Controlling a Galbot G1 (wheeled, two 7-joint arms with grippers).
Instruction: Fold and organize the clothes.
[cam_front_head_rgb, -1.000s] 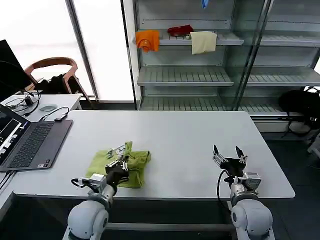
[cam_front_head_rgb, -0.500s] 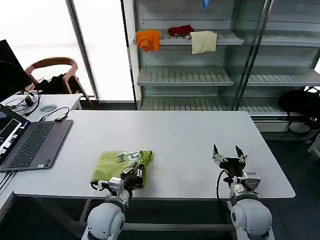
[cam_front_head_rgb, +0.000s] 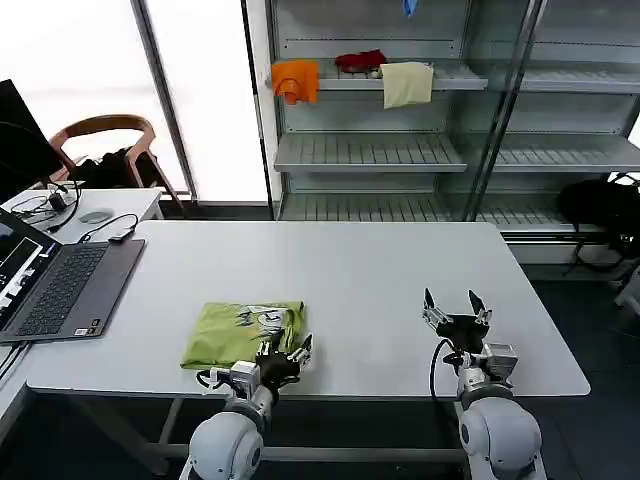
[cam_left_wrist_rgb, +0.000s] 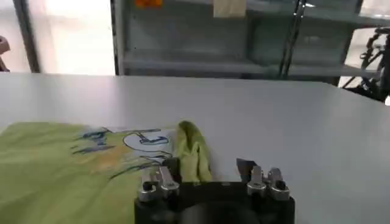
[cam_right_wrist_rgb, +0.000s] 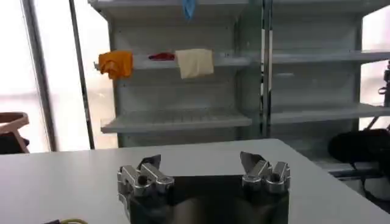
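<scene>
White table (cam_front_head_rgb: 380, 290) before shelving: folded T-shirt (cam_front_head_rgb: 235, 335) lies near the front edge, left gripper (cam_front_head_rgb: 285, 357) spread empty at its right hem, right gripper (cam_front_head_rgb: 455, 318) parked open toward the front-right; fabric judged thin, light, floppy, best pinched at a doubled edge.

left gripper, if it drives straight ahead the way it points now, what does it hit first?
Most likely the T-shirt: the left gripper is open at its near right corner, one finger over the raised fold, the other over bare table. Depth is unclear, so it may skim above the cloth.
</scene>
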